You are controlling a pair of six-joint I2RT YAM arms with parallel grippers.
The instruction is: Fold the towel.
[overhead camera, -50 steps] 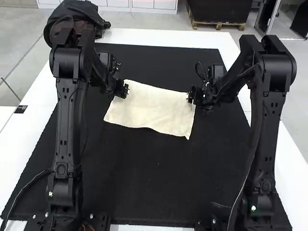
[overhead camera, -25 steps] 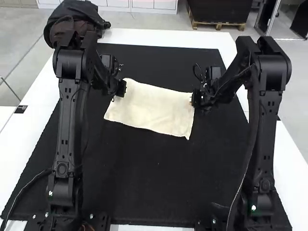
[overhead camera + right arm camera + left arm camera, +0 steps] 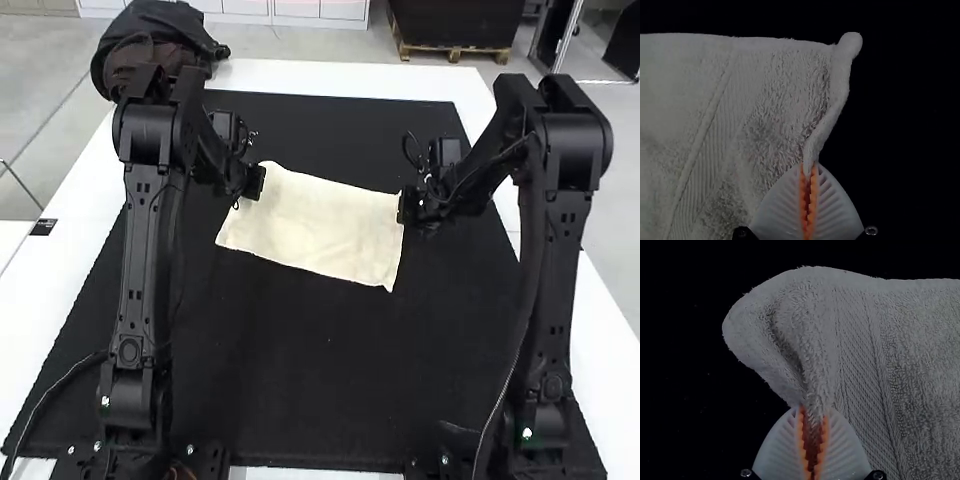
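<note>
In my left jaws and my right jaws I pinch the towel [image 3: 315, 228], at opposite sides near corners. It lies flat between them on the black mat [image 3: 300, 370], probably so both sides can lift evenly for folding.
</note>
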